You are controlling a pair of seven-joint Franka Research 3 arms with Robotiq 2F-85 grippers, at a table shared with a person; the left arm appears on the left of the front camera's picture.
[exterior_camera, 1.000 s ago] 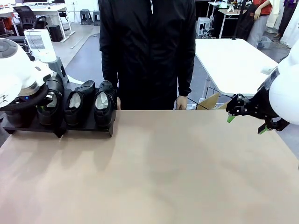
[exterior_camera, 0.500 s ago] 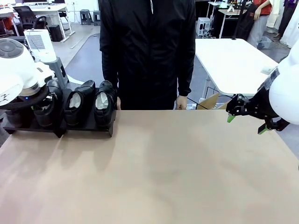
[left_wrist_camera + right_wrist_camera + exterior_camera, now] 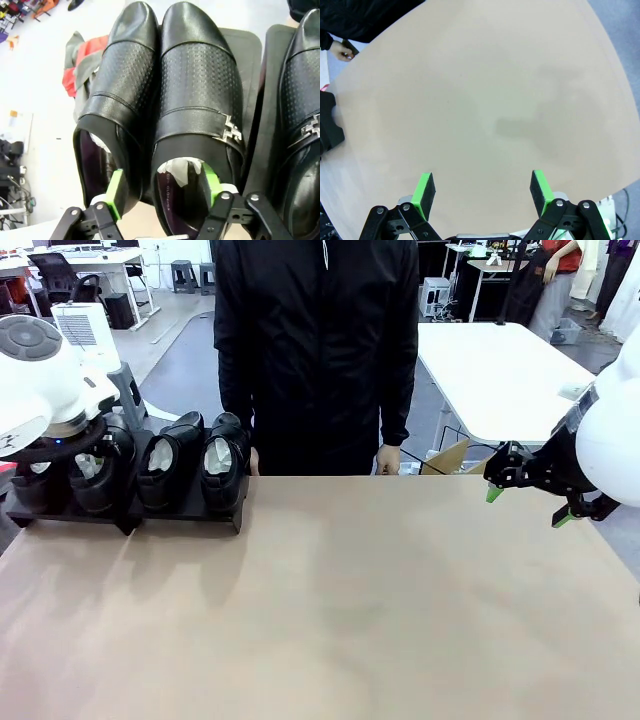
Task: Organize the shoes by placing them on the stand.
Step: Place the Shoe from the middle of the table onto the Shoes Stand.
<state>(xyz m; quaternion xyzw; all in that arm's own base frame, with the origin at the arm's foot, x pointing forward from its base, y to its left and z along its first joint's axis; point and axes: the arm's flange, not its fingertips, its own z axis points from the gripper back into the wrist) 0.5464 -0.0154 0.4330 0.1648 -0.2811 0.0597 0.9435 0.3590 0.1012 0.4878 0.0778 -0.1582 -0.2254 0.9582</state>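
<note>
- Shoes: four glossy black dress shoes side by side in a row on the stand (image 3: 190,515), toes toward the far side, heels toward the robot.
- Far-left shoe (image 3: 35,485) and its neighbour (image 3: 95,480): touching along their sides; perforated vamps; white paper inside; the neighbour has a metal buckle.
- Third shoe (image 3: 160,465) and fourth shoe (image 3: 222,465): close together on the right section, crumpled white paper showing in the openings.
- Stand: low, black, flat-topped, in two adjoining sections, at the table's far left corner.
</note>
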